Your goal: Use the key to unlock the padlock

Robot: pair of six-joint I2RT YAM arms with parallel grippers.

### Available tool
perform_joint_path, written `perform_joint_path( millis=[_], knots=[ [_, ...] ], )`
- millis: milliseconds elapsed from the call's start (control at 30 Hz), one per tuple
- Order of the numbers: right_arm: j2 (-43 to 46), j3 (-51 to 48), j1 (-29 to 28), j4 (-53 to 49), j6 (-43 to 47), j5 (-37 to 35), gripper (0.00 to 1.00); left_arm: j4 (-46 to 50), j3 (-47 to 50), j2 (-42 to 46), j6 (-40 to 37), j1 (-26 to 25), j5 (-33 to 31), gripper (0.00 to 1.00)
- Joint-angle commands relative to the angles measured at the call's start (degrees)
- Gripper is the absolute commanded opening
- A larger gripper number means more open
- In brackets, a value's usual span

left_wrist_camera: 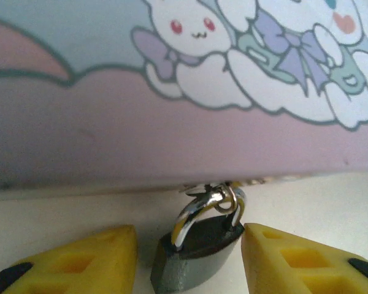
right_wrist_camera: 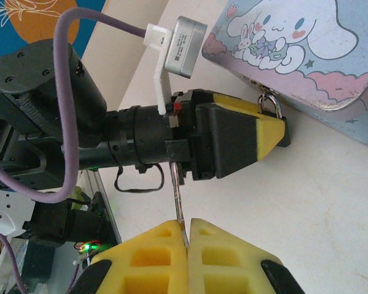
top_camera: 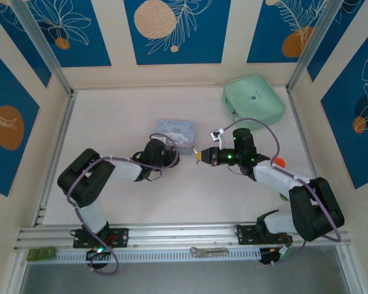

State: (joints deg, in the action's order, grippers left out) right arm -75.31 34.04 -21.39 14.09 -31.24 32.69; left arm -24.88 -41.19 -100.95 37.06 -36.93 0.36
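Observation:
The tiny black padlock (left_wrist_camera: pixel 196 254) stands on the table against the light-blue cartoon tin box (left_wrist_camera: pixel 172 116), its silver shackle hooked through the tin's latch ring. My left gripper (left_wrist_camera: pixel 189 237) is open and straddles it: the right pad touches the body and a gap shows at the left pad. In the right wrist view the padlock's shackle (right_wrist_camera: pixel 268 103) hangs off the tin (right_wrist_camera: pixel 306 55) behind the left gripper's yellow finger (right_wrist_camera: pixel 267 131). My right gripper (right_wrist_camera: pixel 188 231) is shut on the thin silvery key (right_wrist_camera: pixel 178 199), whose blade points toward the left gripper's body. From above, both grippers (top_camera: pixel 173 159) (top_camera: pixel 199 156) meet below the tin (top_camera: pixel 176 135).
A mint-green pouch (top_camera: pixel 253 101) lies at the back right. An orange object (top_camera: pixel 278 162) sits beside the right arm. A purple cable (right_wrist_camera: pixel 67 92) loops over the left arm. Open table spreads in front of and left of the tin.

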Motion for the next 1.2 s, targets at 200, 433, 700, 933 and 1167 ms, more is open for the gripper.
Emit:
perform_joint_path(
  millis=[200, 433, 700, 933, 1167],
  knots=[
    [-0.8, 1.9, -0.4, 0.2, 0.8, -0.1, 0.00, -5.9, -0.7, -1.7, -3.7, 0.5, -2.8, 0.47],
    [-0.9, 1.3, -0.4, 0.2, 0.8, -0.7, 0.00, -6.3, -0.7, -3.9, -1.8, -0.2, 0.7, 0.41],
    [-1.8, 1.3, -0.4, 0.9, 0.5, -0.8, 0.00, -8.0, 2.0, -5.3, 1.1, -1.0, 2.4, 0.28],
    [-2.9, 0.3, -0.4, 1.2, 0.1, -0.6, 0.00, -11.0, 1.8, -4.7, 6.4, -1.0, 5.5, 0.04],
    [-6.2, -2.7, -0.3, 5.6, -3.3, 1.6, 0.00, -13.9, 0.4, -1.1, 16.9, -0.9, 12.2, 0.00]
  ],
)
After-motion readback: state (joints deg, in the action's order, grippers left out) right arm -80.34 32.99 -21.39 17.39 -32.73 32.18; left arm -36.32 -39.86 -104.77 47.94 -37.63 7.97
